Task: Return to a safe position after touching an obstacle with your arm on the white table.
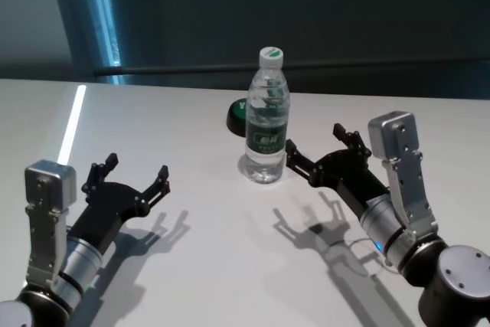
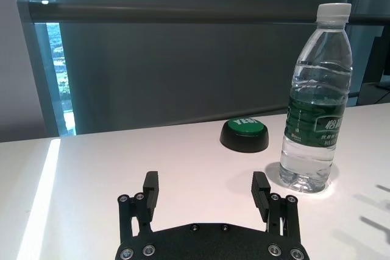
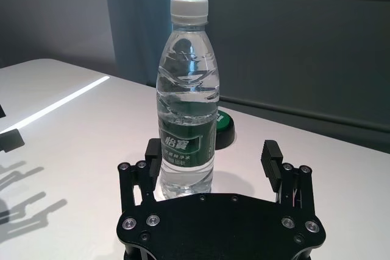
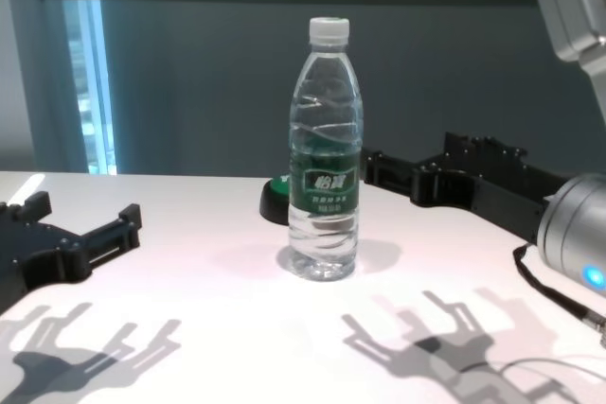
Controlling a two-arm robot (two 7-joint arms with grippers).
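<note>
Standing upright mid-counter (image 1: 191,266), the bottle (image 1: 267,124) has the spread-fingered, empty right gripper (image 1: 325,151) just beside it at 3 o'clock, apparently for contact, while the left gripper (image 1: 136,177), likewise spread, idles at 8 o'clock

Evenly and fairly brightly lit from above; dim dark wall behind. Sharp forked shadows under both grippers on the white table (image 1: 191,266), falling toward the near edge. Bright daylight stripe (image 1: 73,122) across the far left tabletop from a narrow window (image 1: 103,5). Soft highlights in the obstacle (image 1: 267,116). Focus crisp throughout, no noticeable edge distortion
</note>
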